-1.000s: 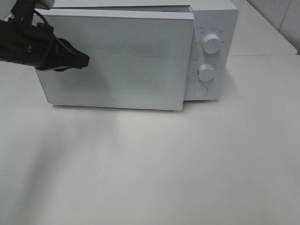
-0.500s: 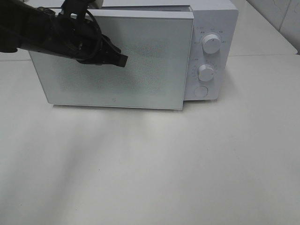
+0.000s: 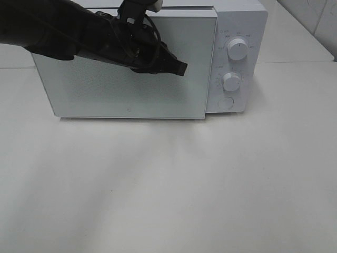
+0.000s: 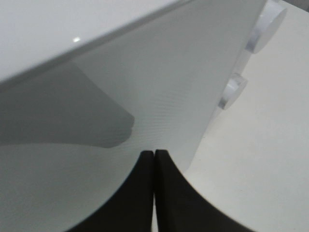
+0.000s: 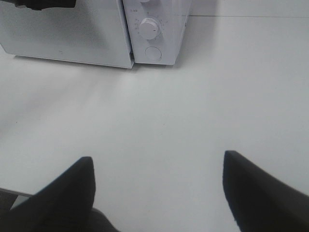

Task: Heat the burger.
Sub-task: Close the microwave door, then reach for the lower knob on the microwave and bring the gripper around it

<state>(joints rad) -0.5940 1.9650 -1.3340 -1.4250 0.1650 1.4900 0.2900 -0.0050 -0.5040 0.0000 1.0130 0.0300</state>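
The burger is hidden in every view. A white microwave [image 3: 239, 21] stands at the back of the table, its glass door [image 3: 105, 92] lying nearly flush with its front. My left gripper [image 3: 181, 68] reaches across the door from the left, its tip near the door's right edge. The left wrist view shows its fingers [image 4: 166, 193] pressed together, shut on nothing, right against the door [image 4: 145, 72]. My right gripper [image 5: 157, 157] hangs open and empty above bare table, well in front of the microwave [image 5: 164, 29].
Two round knobs [image 3: 237, 50] [image 3: 230, 81] and a round button [image 3: 226, 103] sit on the microwave's right panel. The white table [image 3: 174, 184] stretches in front. A tiled wall edge [image 3: 316, 16] shows at the far right.
My left arm has swept rightward across the door, from its left edge to near its right edge. The door has swung in closer to the microwave's front. The right gripper stayed open.
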